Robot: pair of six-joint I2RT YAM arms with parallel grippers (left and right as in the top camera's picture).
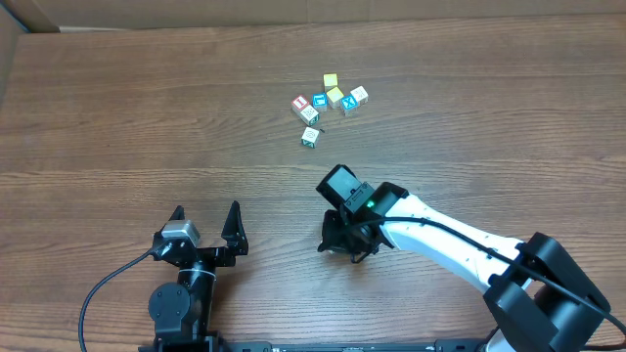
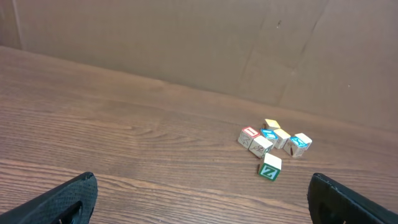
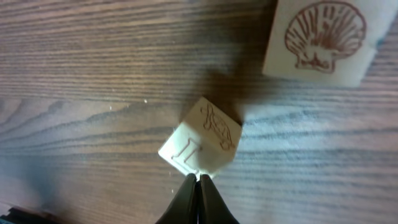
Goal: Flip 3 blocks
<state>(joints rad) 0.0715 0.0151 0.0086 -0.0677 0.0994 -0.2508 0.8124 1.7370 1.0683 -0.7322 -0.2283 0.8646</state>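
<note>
Cube: We see one pale cube [image 3: 202, 143] on the tabletop [image 1: 147, 117], with a corner turned towards the right fingers [image 3: 186, 205]. Two engraved faces show.
Right fingers: Clenched tight with nothing between them. The tips sit at 6 o'clock of the cube, touching its near corner or just short of it.
Shell block: A second pale block, the shell block [image 3: 320, 37], lies at 1 o'clock of the cube and apart from it.
Cluster: The cluster [image 1: 328, 103] of other blocks sits well apart, at 12 o'clock of the right arm.
Left fingers: The left fingers [image 2: 59, 202] are spread wide and empty, far from every block.
Handling: We judge the cube light, stiff and smooth-faced, so a push at a corner is likely to spin or slide it rather than tip it.
Hold: We would open the fingers and pinch two opposite flat faces, square on and never across corners, or press high on one face to roll it over its bottom edge.
Risk: The cube is small, so an off-centre pinch could squirt it out.
</note>
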